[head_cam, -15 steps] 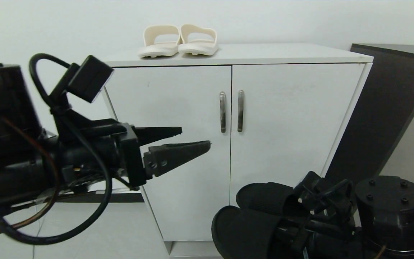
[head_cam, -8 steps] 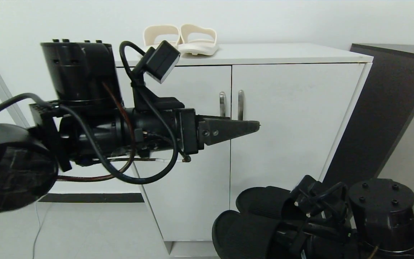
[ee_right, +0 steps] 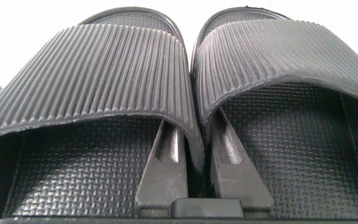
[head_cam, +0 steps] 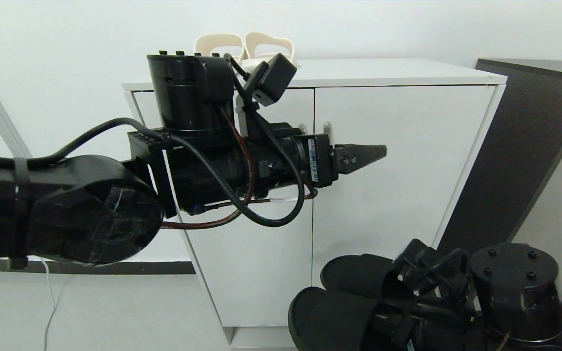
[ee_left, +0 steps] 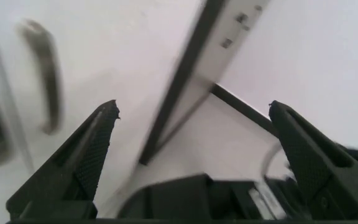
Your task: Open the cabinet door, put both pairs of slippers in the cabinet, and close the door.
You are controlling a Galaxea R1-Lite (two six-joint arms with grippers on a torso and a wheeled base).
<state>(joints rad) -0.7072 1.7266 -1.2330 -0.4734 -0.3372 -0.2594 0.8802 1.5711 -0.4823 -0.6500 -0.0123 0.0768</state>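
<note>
Right claw (ee_right: 194,148): nearest and low on the right, closed on the two inner strap edges where they meet, one finger under each strap.
Black slippers (head_cam: 344,297): side by side in that claw, toes towards the cabinet, near its right door but apart from it.
Left arm (head_cam: 198,161): over the last second it has reached nearly level across from the left to the right. It is stretched level in front of the left door, wrist turned so the claw shows edge-on from the head.
Left claw (ee_left: 192,111): fingers spread wide with nothing between them, the tip at handle height and just right of the handles.
Handles (head_cam: 327,127): the pair at the centre seam, partly hidden by the wrist. In the blurred wrist view they seem to lie outside one finger, so no grip yet.
Meaning: this looks like the approach for opening, with a handle not yet caught.
Cabinet (head_cam: 398,156): both doors shut.
Cream slippers (head_cam: 267,46): farthest, together on the cabinet top towards its left.
</note>
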